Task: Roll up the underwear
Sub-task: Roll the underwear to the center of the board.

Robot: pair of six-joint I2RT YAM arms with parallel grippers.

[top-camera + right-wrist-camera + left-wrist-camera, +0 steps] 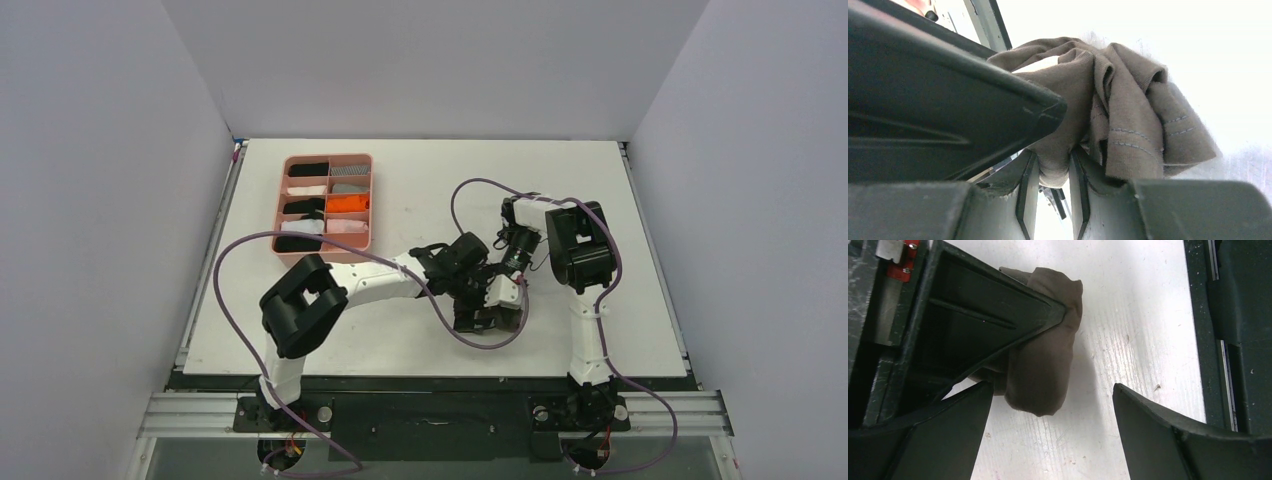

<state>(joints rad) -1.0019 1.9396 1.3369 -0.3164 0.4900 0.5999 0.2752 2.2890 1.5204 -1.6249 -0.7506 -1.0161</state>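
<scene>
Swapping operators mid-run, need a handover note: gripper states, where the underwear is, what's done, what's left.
Left gripper: open, a finger either side of the bundle's near end, no grip.
Right gripper: shut on a fold of the dark grey-brown soft cloth underwear.
Underwear: bunched into a short fat bundle on the white table, near the middle where the arms meet. The pink plastic divided tray of rolled cloths sits far left.
Done: mostly rolled.
Left: loose folds stick out at the right gripper's end; probably tuck them in, then release.
</scene>
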